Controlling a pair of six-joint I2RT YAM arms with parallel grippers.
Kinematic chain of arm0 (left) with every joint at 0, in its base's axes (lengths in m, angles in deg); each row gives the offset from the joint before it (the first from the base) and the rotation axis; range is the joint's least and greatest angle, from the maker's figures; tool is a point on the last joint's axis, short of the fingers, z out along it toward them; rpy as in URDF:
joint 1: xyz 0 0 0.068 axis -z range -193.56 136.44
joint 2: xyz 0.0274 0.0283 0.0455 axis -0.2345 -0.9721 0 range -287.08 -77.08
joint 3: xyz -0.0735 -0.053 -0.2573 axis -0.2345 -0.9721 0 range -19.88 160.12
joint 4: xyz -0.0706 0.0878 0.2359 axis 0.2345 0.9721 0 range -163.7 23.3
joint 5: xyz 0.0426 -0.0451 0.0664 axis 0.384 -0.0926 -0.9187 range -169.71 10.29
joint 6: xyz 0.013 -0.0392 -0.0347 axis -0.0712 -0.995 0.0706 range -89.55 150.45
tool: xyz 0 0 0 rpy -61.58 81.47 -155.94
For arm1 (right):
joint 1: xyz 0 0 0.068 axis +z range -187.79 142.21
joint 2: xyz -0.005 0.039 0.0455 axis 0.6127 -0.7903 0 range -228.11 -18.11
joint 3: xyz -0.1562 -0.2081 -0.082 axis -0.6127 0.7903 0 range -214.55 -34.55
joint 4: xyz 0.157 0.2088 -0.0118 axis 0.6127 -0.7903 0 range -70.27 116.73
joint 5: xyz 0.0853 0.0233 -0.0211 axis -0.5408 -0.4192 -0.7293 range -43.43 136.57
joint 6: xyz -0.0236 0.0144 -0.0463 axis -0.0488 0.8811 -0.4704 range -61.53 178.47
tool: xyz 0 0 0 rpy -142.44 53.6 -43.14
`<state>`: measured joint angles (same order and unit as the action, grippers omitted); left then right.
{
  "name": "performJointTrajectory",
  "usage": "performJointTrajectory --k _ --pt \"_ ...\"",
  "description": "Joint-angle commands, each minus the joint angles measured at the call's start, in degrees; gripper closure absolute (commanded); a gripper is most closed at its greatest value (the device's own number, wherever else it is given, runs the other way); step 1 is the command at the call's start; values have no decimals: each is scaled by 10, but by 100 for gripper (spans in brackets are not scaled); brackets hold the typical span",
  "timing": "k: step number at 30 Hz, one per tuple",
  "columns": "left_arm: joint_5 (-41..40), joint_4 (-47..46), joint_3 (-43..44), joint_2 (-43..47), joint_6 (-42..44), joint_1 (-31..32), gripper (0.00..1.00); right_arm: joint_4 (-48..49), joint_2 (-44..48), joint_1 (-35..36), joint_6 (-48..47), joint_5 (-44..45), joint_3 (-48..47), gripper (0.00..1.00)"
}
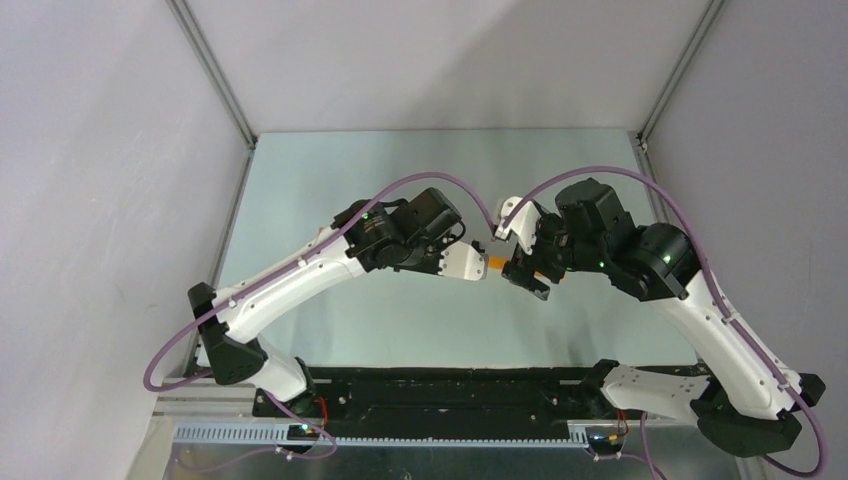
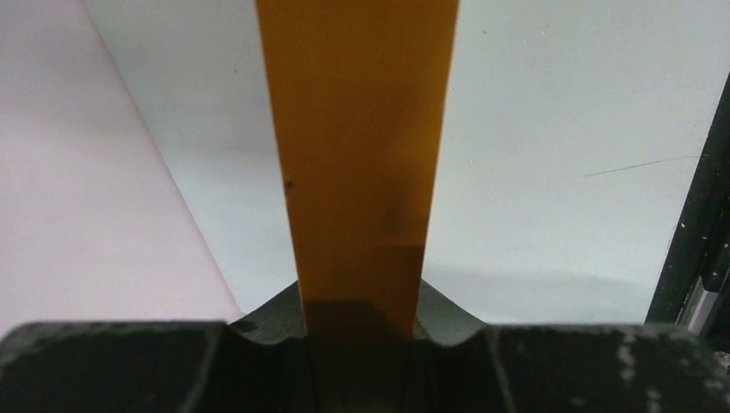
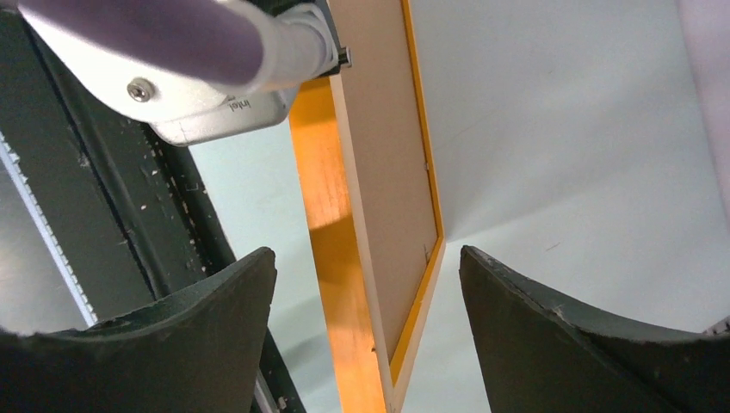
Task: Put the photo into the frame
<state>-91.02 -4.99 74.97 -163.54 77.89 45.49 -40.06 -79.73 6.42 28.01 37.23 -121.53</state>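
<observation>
Pale, smooth table (image 1: 400,170) lies under both arms. At picture centre the left gripper (image 1: 478,262) is clamped on the thin orange wooden frame (image 2: 361,155), which stands on edge. Only the right wrist view shows its flat brown backing board (image 3: 387,172), seen between the wide-apart jaws of the right gripper (image 3: 366,254).

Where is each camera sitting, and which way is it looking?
Top: fixed high behind the arms, looking down on the table; left arm and right arm show whole.
Left wrist: on the left arm, looking along the left gripper, shut on the frame; its dark fingers show.
Right wrist: on the right arm, looking between the fingers of the open right gripper at the frame's brown backing; the left arm's camera housing shows too.
Shared: both wrist views show the frame and table.
</observation>
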Motion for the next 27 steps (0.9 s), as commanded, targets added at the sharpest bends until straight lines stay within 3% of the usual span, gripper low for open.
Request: performJointTrajectory --k 1,27 --pt "10 -16 38 1 -9 -6 100 29 6 17 -13 33 19 19" --pt "43 -4 61 -1 -20 -17 100 92 4 24 -32 70 103 23"
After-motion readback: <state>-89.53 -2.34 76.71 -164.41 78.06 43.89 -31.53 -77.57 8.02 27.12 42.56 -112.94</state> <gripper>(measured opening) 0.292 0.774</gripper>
